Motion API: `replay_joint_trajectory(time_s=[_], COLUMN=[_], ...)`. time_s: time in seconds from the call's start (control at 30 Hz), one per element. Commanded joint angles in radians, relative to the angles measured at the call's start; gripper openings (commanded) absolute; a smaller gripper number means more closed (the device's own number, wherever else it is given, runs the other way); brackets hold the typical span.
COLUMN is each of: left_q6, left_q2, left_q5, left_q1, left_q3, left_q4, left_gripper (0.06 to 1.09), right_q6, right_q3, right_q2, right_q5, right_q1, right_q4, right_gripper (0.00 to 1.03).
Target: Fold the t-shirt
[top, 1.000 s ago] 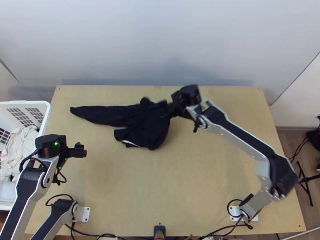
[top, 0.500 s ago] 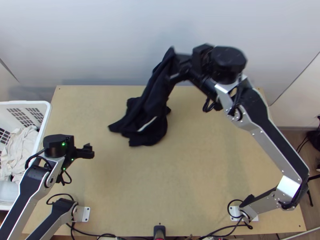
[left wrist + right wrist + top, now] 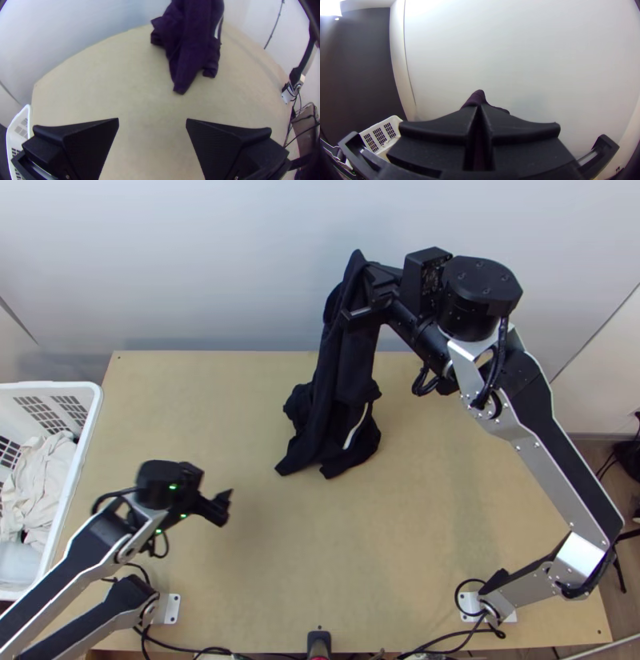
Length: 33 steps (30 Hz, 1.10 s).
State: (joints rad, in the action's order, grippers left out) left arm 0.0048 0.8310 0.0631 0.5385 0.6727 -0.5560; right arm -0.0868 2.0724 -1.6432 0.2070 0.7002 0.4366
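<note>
My right gripper [image 3: 370, 292] is raised at the table's far edge, holding the dark t-shirt [image 3: 336, 368] by its upper part. The cloth hangs bunched, its lower end at the tabletop. In the right wrist view my right gripper [image 3: 479, 108] is shut on the t-shirt [image 3: 476, 98], a bit of cloth poking out past the tips. My left gripper [image 3: 224, 506] stands over the table's left part, well apart from the cloth. From the left wrist, my left gripper [image 3: 152, 121] is open with nothing between its fingers, and the t-shirt [image 3: 191, 43] hangs farther off.
A white basket [image 3: 90, 412] with pale cloth [image 3: 44, 480] stands by the left edge of the wooden table [image 3: 320, 548]. A black object [image 3: 318, 642] sits at the near edge in the middle, with cables beside it. A white wall [image 3: 240, 268] rises behind.
My right gripper has risen with the t-shirt, lifting most of it from lying on the table to hanging, and lately shifted slightly right. My left gripper has moved right and toward the near edge.
</note>
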Motion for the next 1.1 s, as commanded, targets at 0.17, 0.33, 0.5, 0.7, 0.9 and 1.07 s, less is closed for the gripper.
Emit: replay_joint_trajectory(time_s=[0.17,0.33,0.5,0.7,0.9,1.07], left_q6=[0.064,0.113,0.152,0.202,0.219,0.221], left_q2=[0.338,0.53,0.72,0.87,1.008,1.083], left_q5=[0.038,0.106,0.207,0.317,0.478,0.514], left_q1=[0.374,0.491,0.574,0.592,0.587,0.574], left_q3=[0.1,0.139,0.208,0.286,0.387,0.423], left_q4=[0.321,0.562,0.706,0.823,0.886,0.921], left_gripper=[1.04,1.04,1.04,1.03,1.03,1.03], right_q6=[0.002,0.01,0.018,0.022,0.022,0.025], right_q3=[-0.051,-0.052,-0.048,-0.049,-0.048,-0.048], right_q2=[0.036,0.033,0.023,0.025,0.025,0.026], right_q5=[0.023,0.025,0.025,0.025,0.025,0.023], right_q1=[-0.005,-0.008,-0.01,-0.016,-0.019,-0.018], right_q4=[0.033,0.036,0.034,0.056,0.077,0.086], right_gripper=[0.03,0.03,0.03,0.03,0.03,0.03])
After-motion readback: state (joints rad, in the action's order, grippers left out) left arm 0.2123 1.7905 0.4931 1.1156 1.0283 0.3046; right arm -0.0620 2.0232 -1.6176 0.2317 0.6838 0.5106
